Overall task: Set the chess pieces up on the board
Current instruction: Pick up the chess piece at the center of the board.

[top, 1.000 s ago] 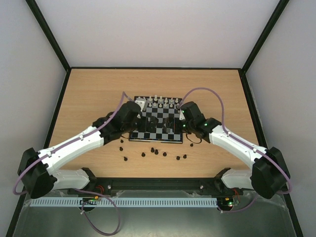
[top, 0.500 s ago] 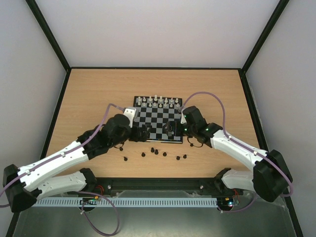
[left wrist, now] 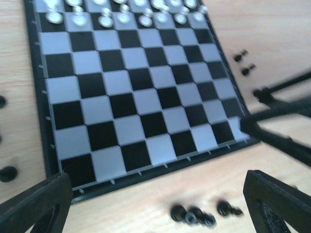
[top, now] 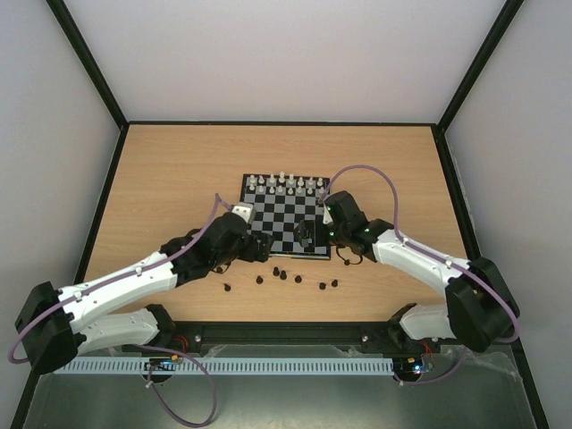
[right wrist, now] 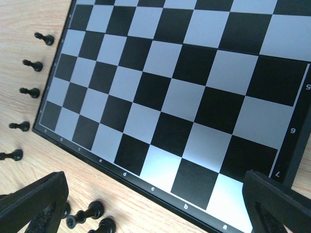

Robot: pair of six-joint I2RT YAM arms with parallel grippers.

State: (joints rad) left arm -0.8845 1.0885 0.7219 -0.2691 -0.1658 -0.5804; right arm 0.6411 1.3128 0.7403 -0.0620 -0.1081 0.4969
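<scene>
We see the white pieces point(top: 284, 185) lined up on the board's point(top: 279, 217) far rows, the black pieces point(top: 282, 274) lying on the table point(top: 179, 179) near it, and the left gripper point(top: 257, 248) and right gripper point(top: 307, 235) open and empty.

On the board's point(top: 281, 214) far edge stand chess pieces point(top: 284, 183).

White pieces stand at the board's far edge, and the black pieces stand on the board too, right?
No. The small white chess pieces do stand at the far edge of the black-and-grey checkered board, but the small black chess pieces are off it, on the wooden table, as the top view shows.
</scene>
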